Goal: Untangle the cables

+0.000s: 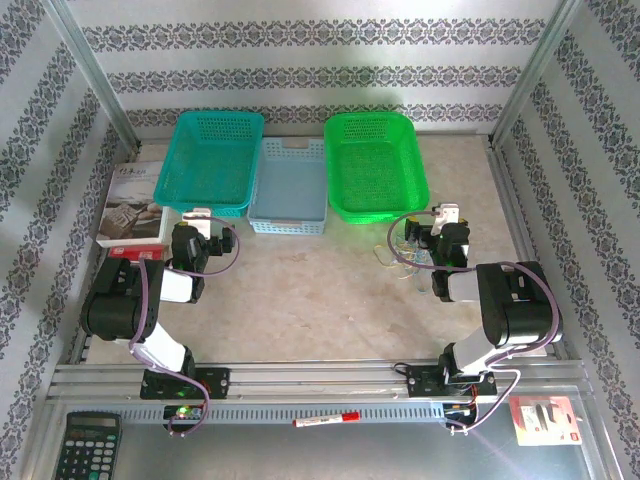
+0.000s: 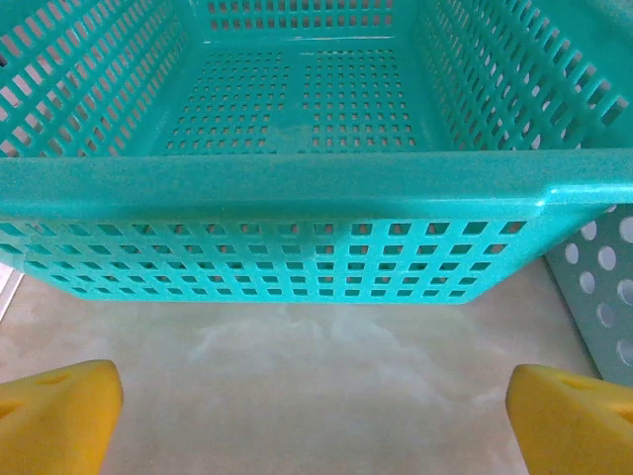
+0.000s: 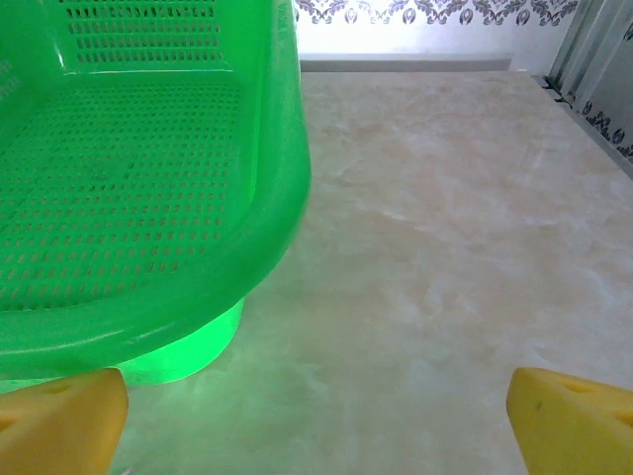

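Seen from above and behind, the cables (image 1: 407,256) lie on the pale marbled surface (image 1: 320,300) in a small loose bunch of whitish, yellow and light blue loops. They sit just in front of the green basket (image 1: 375,165), just left of my right wrist. My right jaws are beside that basket's near right corner. My left jaws are at the front edge of the teal basket (image 1: 210,150). A light blue basket (image 1: 288,190) stands between the two. A calculator (image 1: 85,445) and a red marker (image 1: 325,420) lie near my bases.

At my left wrist, the teal basket's perforated front wall stands close ahead. My left jaws are spread wide and hold nothing, with a yellow fingertip (image 2: 54,416) at each lower corner and bare surface between them.

At my right wrist, the green basket's rounded corner sits to the left, with open marbled surface to the right. My right jaws are also spread wide and hold nothing, their yellow fingertips (image 3: 574,426) far apart.
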`<action>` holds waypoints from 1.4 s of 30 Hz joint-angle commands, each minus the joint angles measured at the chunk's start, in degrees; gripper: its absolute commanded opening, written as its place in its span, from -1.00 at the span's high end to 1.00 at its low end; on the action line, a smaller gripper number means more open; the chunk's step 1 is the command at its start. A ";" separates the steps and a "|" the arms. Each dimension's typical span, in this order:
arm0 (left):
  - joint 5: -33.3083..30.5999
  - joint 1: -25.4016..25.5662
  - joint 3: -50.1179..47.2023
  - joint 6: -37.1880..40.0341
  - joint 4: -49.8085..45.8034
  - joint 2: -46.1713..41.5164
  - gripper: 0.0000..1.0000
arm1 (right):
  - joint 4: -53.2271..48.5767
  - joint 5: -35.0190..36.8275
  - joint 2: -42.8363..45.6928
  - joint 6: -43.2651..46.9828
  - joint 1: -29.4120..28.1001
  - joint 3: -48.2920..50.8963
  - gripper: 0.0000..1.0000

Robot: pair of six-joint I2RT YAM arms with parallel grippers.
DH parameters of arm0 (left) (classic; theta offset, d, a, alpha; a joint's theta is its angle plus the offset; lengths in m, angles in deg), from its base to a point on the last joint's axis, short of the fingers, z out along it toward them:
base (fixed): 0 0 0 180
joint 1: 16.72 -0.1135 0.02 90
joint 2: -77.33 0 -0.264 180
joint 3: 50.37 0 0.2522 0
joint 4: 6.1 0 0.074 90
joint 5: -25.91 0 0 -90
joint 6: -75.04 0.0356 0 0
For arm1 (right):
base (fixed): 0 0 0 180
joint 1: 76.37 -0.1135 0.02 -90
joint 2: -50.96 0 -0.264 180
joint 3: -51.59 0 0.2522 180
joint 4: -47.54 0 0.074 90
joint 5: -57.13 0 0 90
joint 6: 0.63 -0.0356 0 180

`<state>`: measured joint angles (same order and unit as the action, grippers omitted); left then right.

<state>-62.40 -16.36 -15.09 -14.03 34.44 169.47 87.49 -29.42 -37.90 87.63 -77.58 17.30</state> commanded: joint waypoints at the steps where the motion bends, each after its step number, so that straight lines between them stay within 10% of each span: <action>1: -0.03 -0.10 0.43 0.12 0.60 -0.91 -0.99 | 0.93 -1.47 1.13 -0.20 0.42 -0.91 -0.97; 42: -0.28 -0.54 -0.18 -0.48 1.30 -1.71 -0.99 | -0.76 0.12 3.57 -1.70 0.98 -0.85 -0.96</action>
<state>-63.95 -16.47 -15.09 -14.14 34.44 169.43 86.94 -29.75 -37.42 87.57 -77.47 17.30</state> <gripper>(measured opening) 0.997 0.983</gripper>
